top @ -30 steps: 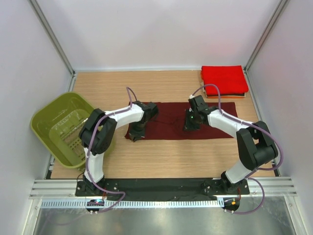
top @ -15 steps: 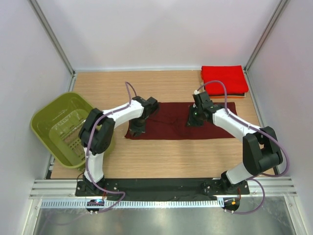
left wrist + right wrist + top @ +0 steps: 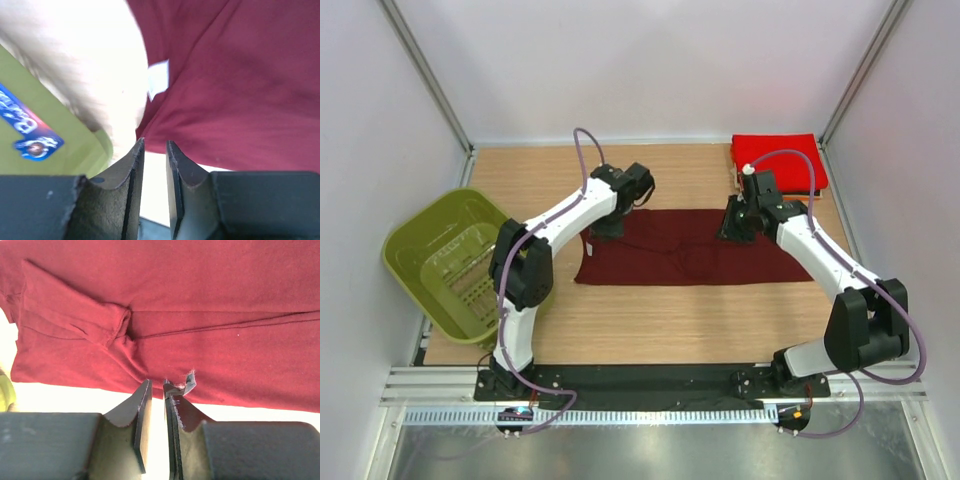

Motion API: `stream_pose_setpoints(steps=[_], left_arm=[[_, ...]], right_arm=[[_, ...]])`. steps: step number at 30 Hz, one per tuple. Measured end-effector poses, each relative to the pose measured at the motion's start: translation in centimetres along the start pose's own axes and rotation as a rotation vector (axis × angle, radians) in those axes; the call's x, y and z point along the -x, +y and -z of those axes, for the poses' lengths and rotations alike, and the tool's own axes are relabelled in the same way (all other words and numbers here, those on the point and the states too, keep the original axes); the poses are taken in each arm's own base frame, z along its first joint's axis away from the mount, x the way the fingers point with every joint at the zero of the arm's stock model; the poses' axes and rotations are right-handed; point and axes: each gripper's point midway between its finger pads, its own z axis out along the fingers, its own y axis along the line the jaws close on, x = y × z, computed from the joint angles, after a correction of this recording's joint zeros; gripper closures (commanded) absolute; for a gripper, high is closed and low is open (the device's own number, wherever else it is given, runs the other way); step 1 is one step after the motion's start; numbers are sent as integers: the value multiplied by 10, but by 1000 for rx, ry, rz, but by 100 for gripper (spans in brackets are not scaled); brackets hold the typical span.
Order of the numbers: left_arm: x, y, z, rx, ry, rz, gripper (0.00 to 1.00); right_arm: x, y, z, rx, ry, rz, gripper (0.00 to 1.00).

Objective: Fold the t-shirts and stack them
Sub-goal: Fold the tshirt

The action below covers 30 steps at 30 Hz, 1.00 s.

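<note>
The maroon shirt (image 3: 680, 255) is laid flat on the surface (image 3: 660, 320), long axis left to right, with the left hand (image 3: 606, 228) set over its far-left edge and the right hand (image 3: 734, 230) over its right half, both narrowly parted and empty.

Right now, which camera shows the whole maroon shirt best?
Top external: it shows the maroon shirt at full length, a long folded band. Left wrist shows only one end with a white tag; right wrist shows a tucked sleeve and one long edge.
</note>
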Motion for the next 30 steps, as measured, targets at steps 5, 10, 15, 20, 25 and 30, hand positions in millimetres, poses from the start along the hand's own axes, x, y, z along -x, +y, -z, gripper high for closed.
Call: stream_pose_setpoints(steps=[5, 10, 15, 20, 25, 30], left_arm=[[24, -18, 34, -81, -94, 49, 74], [9, -43, 25, -137, -34, 67, 74], [3, -61, -11, -132, 37, 121, 74], [0, -69, -61, -64, 129, 156, 74], [21, -60, -71, -74, 133, 230, 74], [60, -49, -87, -100, 125, 291, 71]], right_arm=[[4, 3, 8, -2, 3, 14, 76], [6, 5, 14, -2, 11, 26, 76], [3, 3, 15, -9, 25, 27, 76], [0, 2, 20, -14, 34, 29, 75], [3, 3, 36, -9, -1, 31, 73], [9, 5, 53, -7, -64, 8, 65]])
